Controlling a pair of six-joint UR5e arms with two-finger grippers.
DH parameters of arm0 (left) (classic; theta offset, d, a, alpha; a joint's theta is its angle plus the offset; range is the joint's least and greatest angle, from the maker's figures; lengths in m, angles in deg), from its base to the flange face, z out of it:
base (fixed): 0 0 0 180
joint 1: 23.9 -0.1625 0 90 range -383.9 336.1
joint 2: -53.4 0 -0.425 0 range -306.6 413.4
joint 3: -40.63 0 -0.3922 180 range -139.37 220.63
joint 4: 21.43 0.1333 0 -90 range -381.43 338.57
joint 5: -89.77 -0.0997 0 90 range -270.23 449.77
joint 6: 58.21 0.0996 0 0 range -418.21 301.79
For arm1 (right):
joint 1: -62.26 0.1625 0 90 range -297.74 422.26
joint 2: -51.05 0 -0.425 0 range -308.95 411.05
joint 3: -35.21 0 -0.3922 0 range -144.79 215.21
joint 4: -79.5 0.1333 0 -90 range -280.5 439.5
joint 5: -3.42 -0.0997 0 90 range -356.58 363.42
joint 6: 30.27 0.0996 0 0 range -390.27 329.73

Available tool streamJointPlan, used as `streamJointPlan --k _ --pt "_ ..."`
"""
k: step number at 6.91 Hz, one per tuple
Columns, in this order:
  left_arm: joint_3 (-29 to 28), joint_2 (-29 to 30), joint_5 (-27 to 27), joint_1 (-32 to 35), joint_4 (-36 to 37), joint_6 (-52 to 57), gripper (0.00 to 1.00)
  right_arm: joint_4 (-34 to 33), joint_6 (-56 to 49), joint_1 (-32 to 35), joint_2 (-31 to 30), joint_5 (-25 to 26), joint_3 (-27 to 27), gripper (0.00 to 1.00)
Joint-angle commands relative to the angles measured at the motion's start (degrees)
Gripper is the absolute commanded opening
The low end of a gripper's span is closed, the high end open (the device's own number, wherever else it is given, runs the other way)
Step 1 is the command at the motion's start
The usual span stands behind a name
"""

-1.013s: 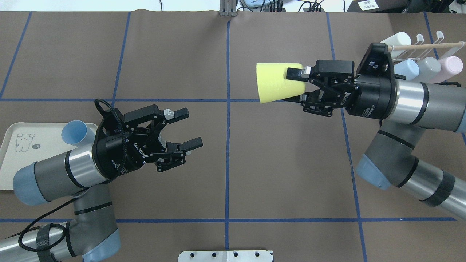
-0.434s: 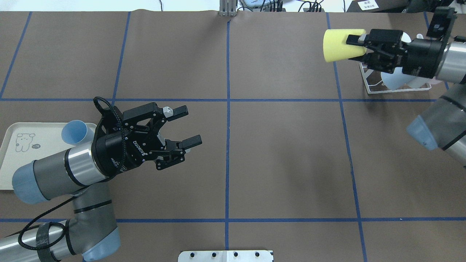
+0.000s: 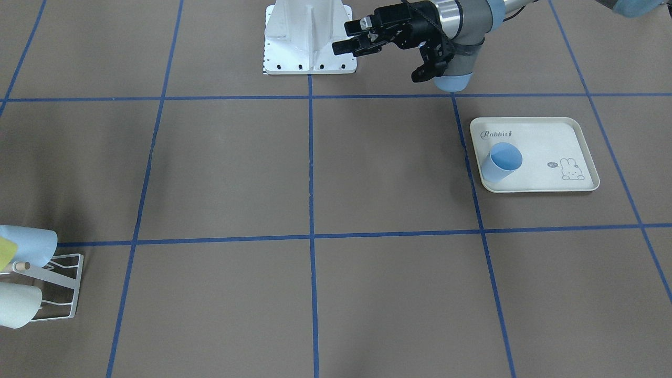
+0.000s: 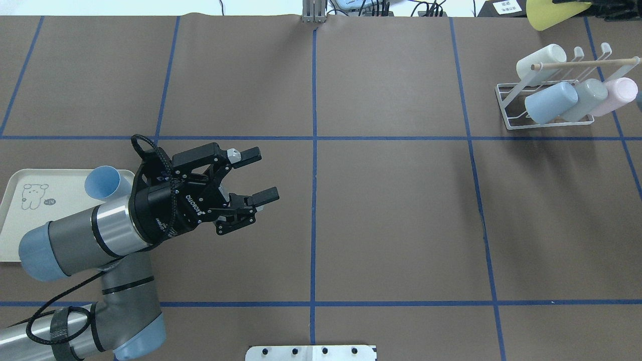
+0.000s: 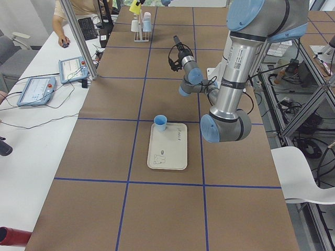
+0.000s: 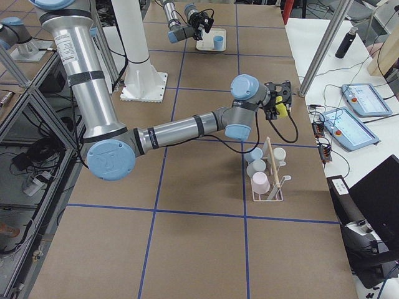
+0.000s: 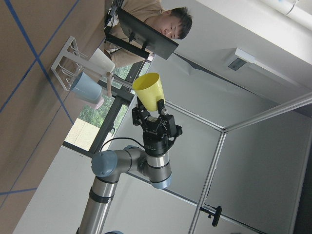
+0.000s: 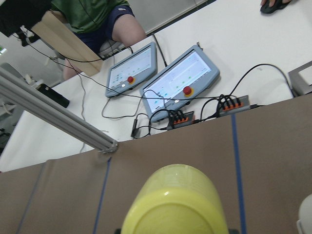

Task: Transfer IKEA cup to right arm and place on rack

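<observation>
The yellow IKEA cup (image 4: 546, 16) hangs in the air at the far right corner, beyond the rack. My right gripper (image 7: 151, 104) is shut on its base, and the cup's open mouth points away from the wrist. The right wrist view shows the cup (image 8: 175, 202) from behind, over the table's far edge. The white wire rack (image 4: 506, 108) with its wooden peg (image 4: 587, 62) stands at the far right and holds several cups. My left gripper (image 4: 263, 174) hovers open and empty left of centre.
A cream rabbit-print tray (image 4: 20, 220) at the left edge carries a light blue cup (image 4: 103, 183) standing upright. Control tablets and cables lie on the white bench past the table's far edge (image 8: 180, 80). A person sits there.
My right arm has carried the yellow cup from the table's middle right to the far right corner, uncovering the rack. The left arm has stayed put and open.
</observation>
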Motion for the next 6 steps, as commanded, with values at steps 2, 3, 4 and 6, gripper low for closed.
streamJointPlan --k 2,3,4,6 --pt "-0.68 -0.02 0.0 -0.03 0.15 -0.06 0.83 -27.04 -32.25 3.6 7.6 2.62 -3.39 0.0" --pt "-1.29 0.07 -0.09 -0.2 0.15 -0.06 0.83 -27.79 -35.71 4.74 7.89 2.63 -6.89 0.0" --pt "-1.38 -0.02 -0.09 -0.29 0.15 0.03 0.83 -28.06 -37.39 4.84 7.8 2.55 -9.1 0.0" --pt "-1.82 0.15 -0.09 -0.38 0.24 0.03 0.83 -27.89 -36.62 4.75 7.01 1.76 -12.71 0.0"
